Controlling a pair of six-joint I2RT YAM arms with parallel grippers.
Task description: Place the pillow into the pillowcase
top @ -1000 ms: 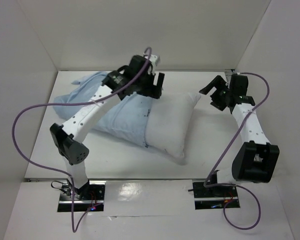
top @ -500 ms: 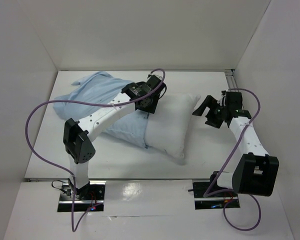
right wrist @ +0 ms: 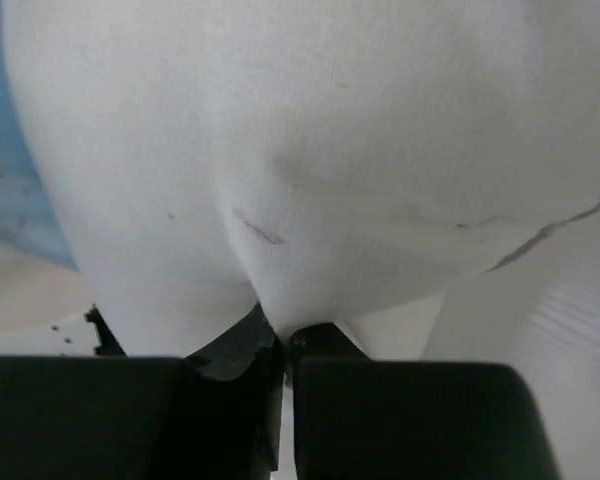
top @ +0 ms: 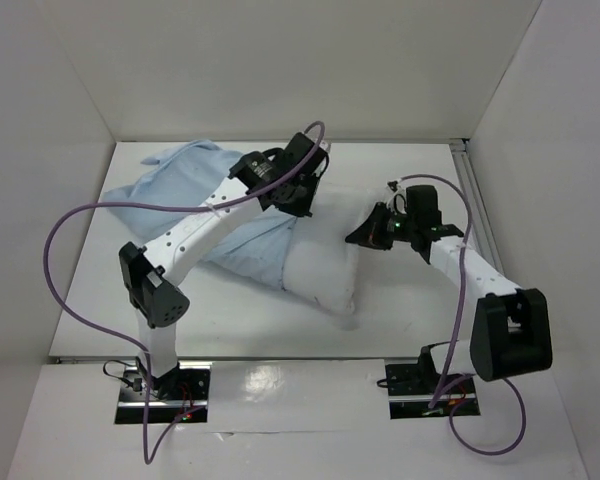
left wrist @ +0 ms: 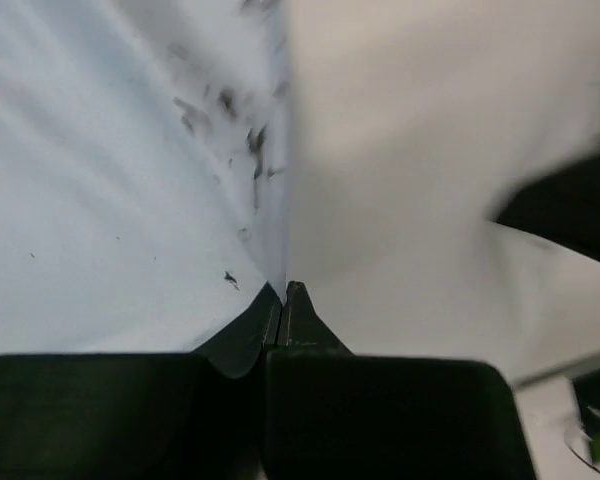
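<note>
Right pincer (right wrist: 280, 335) was clamped on a fold of the pillow (top: 325, 270), whose near end lay bare on the table (top: 400, 320). Farther back, the left pincer (left wrist: 283, 292) was closed on the pillowcase (top: 180, 180) edge. Roughly half the pillow looked sheathed, with the rest yet to go in.

Robot lab cell — bare white walls (top: 280, 60), bolted arms (top: 195, 235).

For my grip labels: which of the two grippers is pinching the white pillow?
The right gripper: white pillow fabric puckers between its fingertips. The left gripper is shut on the blue pillowcase edge instead.
</note>
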